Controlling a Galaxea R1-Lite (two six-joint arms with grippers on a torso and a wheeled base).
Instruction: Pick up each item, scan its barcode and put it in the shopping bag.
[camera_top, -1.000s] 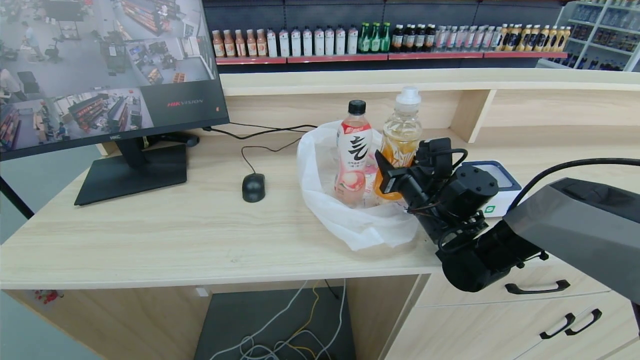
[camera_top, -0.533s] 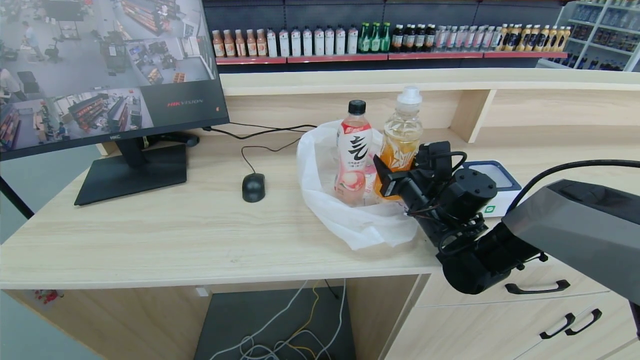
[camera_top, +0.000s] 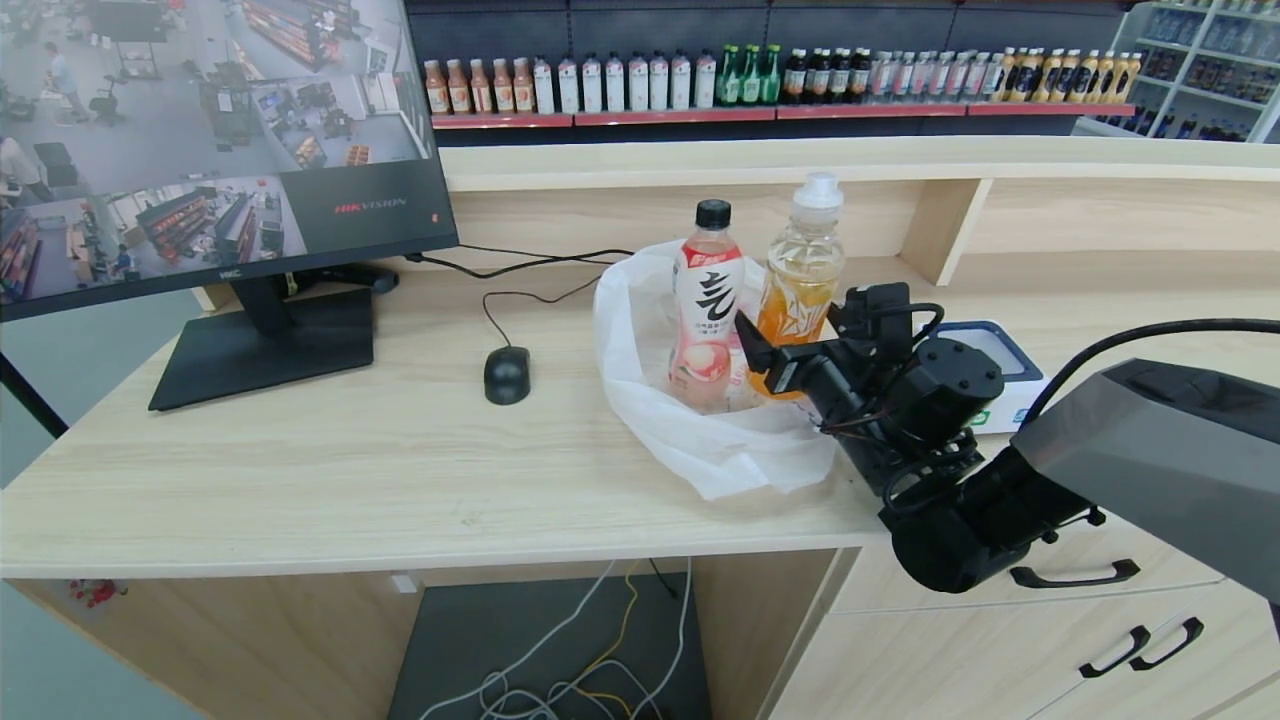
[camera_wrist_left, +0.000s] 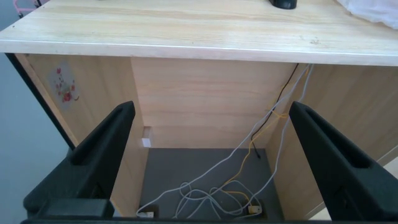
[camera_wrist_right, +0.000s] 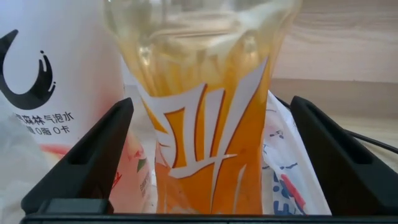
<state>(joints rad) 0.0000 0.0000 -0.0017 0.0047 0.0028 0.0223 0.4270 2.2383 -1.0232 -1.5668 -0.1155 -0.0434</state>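
Note:
An orange juice bottle with a white cap stands upright in the white shopping bag on the counter, next to a pink-labelled bottle with a black cap. My right gripper is open, its fingers on either side of the orange bottle with gaps between them and it. The pink bottle stands just beside. My left gripper is open and holds nothing, down in front of the counter's edge, facing the cable space under the counter.
A white barcode scanner box sits on the counter right of the bag, behind my right arm. A black mouse and a monitor stand to the left. A raised shelf runs behind the bag.
My right gripper has opened wider around the orange bottle. Both bottles and the bag stay in place.

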